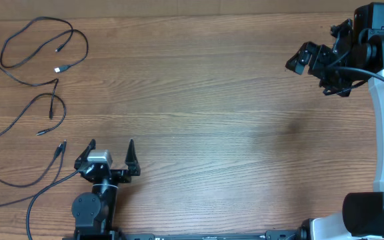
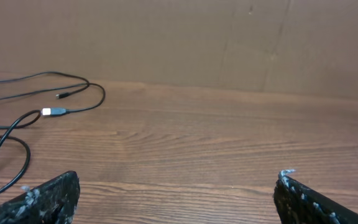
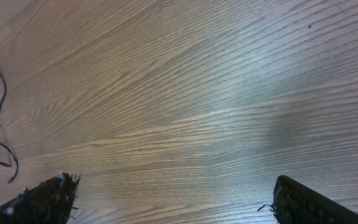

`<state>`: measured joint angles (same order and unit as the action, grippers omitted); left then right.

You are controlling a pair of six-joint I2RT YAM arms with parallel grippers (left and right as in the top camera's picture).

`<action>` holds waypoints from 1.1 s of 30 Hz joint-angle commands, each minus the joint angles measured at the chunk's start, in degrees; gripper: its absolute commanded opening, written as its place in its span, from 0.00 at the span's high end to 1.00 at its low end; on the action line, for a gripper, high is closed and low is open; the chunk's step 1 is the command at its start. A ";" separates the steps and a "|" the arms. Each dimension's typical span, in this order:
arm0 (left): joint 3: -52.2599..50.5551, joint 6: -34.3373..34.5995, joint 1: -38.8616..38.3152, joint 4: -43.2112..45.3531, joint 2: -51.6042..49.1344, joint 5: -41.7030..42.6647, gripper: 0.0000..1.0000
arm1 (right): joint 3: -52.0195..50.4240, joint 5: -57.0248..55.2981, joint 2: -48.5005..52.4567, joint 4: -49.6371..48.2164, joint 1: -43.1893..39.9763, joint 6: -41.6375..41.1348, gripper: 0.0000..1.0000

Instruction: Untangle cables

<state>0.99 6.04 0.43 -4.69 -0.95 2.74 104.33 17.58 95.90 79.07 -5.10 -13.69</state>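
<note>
While lying at the far-left of the counter [image 1: 212, 107], sprawling as thin black cables [image 1: 58, 69] in overlapping loops, one end silver-tipped, with left end effector [image 1: 112, 143] and right end effector [image 1: 310, 75] gaping, gripping nothing.

The left arm [image 1: 89, 208] sits at the near left, folded short over its base, with the wrist pointing toward the far side. The left gripper [image 1: 112, 145] holds its jaws spread wide with nothing between them. In its wrist view the two fingers [image 2: 45, 199] show only at the bottom corners, well apart. The right arm [image 1: 382, 147] rises from its base at the near right and reaches to the far right. The right gripper [image 1: 314, 72] points mostly down, jaws wide and empty. Its fingers [image 3: 45, 199] likewise sit at the bottom corners of its wrist view.
</note>
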 commanded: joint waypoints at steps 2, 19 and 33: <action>-0.74 0.63 0.31 0.11 0.76 -1.68 0.01 | -0.09 -0.39 -0.63 -0.17 0.20 0.07 0.00; -0.72 -1.36 0.31 0.24 0.74 -1.66 0.00 | -0.09 -0.39 -0.63 -0.17 0.20 0.07 0.00; -0.72 -1.36 0.31 0.24 0.74 -1.66 0.00 | -0.09 -0.39 -0.63 -0.17 0.20 0.07 0.00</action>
<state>0.99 5.63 0.43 -4.67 -0.95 1.83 104.33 17.56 95.90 79.09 -5.10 -13.69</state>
